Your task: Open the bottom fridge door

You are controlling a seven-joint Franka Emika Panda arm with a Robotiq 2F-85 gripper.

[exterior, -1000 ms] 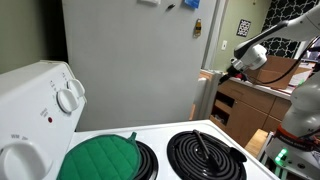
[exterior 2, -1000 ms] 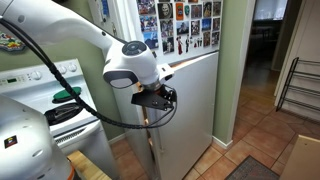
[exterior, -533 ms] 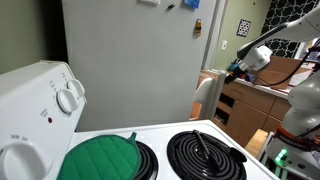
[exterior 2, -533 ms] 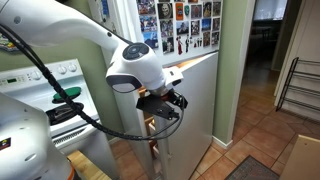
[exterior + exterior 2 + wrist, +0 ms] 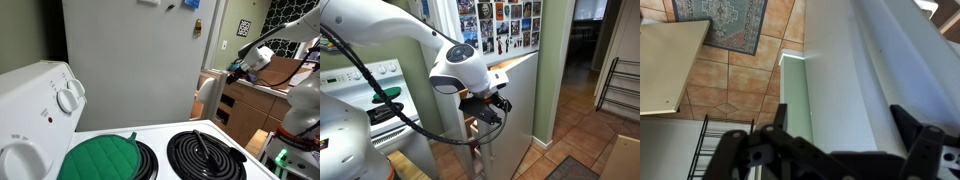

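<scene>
The bottom fridge door is an off-white panel standing partly swung out from the fridge, with its top edge showing below the photo-covered upper door. In an exterior view it appears edge-on beside the grey side wall. My gripper is at the door's free edge, also seen in an exterior view. In the wrist view the gripper is open, with its black fingers on either side of the door's white edge.
A white stove with coil burners and a green pot holder is in the foreground. Brown cabinet drawers stand behind the gripper. The floor is tiled, with a rug and a wire rack.
The door has swung further out from the fridge. My gripper and arm have moved outward with it, away from the fridge body.
</scene>
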